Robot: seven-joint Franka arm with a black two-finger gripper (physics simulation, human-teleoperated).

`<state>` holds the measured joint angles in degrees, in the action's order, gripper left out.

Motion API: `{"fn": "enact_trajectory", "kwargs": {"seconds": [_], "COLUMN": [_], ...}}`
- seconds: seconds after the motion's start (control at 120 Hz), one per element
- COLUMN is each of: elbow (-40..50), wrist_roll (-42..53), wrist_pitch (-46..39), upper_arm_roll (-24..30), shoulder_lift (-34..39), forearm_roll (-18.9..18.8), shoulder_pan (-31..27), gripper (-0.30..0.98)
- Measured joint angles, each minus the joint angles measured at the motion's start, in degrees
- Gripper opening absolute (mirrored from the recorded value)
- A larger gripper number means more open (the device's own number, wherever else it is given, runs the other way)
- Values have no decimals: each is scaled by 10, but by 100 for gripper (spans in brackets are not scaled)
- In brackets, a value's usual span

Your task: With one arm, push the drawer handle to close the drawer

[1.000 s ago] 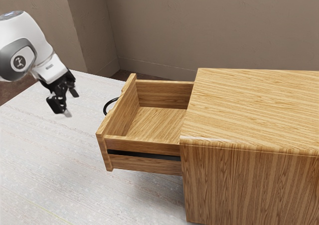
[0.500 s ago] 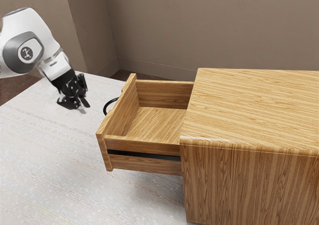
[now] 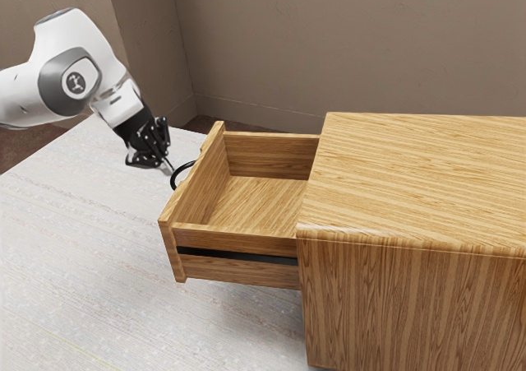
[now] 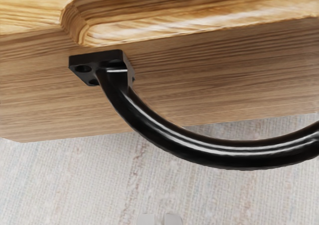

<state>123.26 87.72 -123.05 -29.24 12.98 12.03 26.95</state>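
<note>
Presently, at the exterior view's left, my gripper (image 3: 168,164) is near the handle (image 4: 219,154); I cannot tell its opening state. Drawer (image 3: 238,238): open, extending rightward from the handle. Expect light sliding. Handle: likely rigid, slick; push mid-curve.

Honestly, the place is looking bright, with soft light seemingly coming from above. Right by the fingers (image 3: 170,165), the black handle (image 4: 214,157) is throwing back white streaks of glare. Farther past them, the cabinet top (image 3: 427,173) is glowing warm while its side (image 3: 411,313) is sitting darker, and soft shading is dulling the drawer's inside (image 3: 263,202).
</note>
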Motion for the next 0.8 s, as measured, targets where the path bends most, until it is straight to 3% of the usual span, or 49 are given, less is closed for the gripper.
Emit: {"fn": "enact_trajectory", "kwargs": {"seconds": [0.35, 0.8], "elbow": [20, -21], "wrist_roll": [12, 21], "wrist_pitch": [-2, -6], "upper_arm_roll": [-1, 1], "shoulder_lift": [14, -40], "forearm_roll": [13, 46], "shoulder_pan": [13, 34], "gripper": [-10, -10]}}
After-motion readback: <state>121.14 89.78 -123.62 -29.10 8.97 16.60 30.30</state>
